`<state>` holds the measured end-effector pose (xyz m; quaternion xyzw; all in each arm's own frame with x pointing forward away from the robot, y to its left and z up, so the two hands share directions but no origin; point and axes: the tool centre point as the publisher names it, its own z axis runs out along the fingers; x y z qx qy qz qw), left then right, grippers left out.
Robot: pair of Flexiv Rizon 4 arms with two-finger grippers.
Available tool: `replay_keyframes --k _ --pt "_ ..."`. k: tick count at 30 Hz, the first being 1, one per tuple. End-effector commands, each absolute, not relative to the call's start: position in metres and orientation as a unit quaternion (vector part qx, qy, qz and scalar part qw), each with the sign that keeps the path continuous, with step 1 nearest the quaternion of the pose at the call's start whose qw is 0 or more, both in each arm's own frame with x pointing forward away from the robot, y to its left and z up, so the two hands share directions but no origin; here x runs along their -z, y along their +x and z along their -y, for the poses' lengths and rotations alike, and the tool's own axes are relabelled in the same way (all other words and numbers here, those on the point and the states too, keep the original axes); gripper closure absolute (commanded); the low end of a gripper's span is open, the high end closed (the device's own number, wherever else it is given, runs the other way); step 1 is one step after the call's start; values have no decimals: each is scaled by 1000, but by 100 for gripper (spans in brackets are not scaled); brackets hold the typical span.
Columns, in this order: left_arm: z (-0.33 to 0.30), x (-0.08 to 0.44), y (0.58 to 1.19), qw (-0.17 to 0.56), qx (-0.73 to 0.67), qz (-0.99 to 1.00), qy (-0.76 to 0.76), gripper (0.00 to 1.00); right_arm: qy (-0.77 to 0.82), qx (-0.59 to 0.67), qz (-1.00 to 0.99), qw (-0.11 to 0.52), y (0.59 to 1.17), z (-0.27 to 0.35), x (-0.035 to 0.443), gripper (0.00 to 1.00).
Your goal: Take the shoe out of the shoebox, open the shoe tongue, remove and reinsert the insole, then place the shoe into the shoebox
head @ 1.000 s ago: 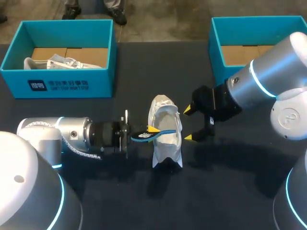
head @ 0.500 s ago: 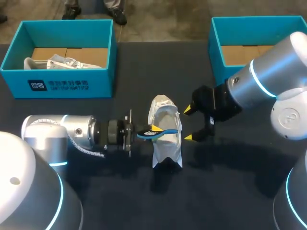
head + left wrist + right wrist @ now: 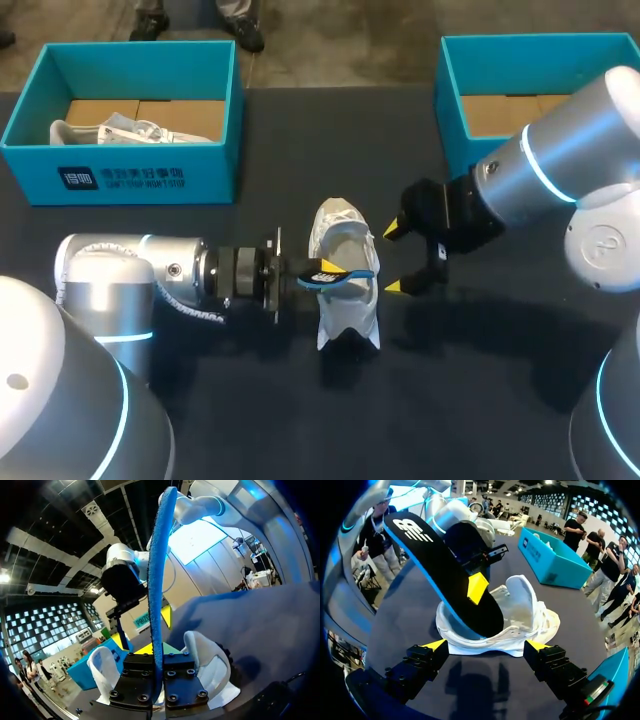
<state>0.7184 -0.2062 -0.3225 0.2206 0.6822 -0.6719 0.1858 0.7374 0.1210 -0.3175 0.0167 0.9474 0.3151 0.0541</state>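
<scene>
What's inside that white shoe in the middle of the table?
One end of a black insole, held by the left gripper, dips into the shoe. Most of the insole sticks out. The inside of the shoe's toe end is covered, so nothing can be seen there.

Dark table [image 3: 300, 150], spare shoe [image 3: 110, 130] in L teal box [image 3: 200, 172]

- two teal shoeboxes: left box [image 3: 140, 178], right box [image 3: 450, 110]
- two white shoes: table shoe [image 3: 350, 315], boxed shoe [image 3: 120, 130]
- one insole [image 3: 342, 277]
- two grippers: left gripper [image 3: 318, 270], right gripper [image 3: 395, 258]
</scene>
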Motion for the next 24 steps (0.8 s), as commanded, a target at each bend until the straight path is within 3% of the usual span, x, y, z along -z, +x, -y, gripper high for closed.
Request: replay_keyframes --k 1,14,15,16,17,24 --pt "210 328 722 188 666 -686 224 100 18 -313 -948 56 736 -123 318 0" --pt "210 334 726 195 645 -706 217 100 18 -313 -948 56 736 -123 318 0" --pt "211 331 725 197 646 -705 218 91 18 -313 -948 56 736 -123 318 0" --pt "211 329 725 198 650 -701 215 68 18 -313 -948 56 736 -123 318 0" --pt "211 326 724 199 650 -700 217 57 18 -313 -948 56 736 -123 318 0" --pt "212 309 716 211 661 -684 226 64 18 -313 -948 56 736 -123 318 0"
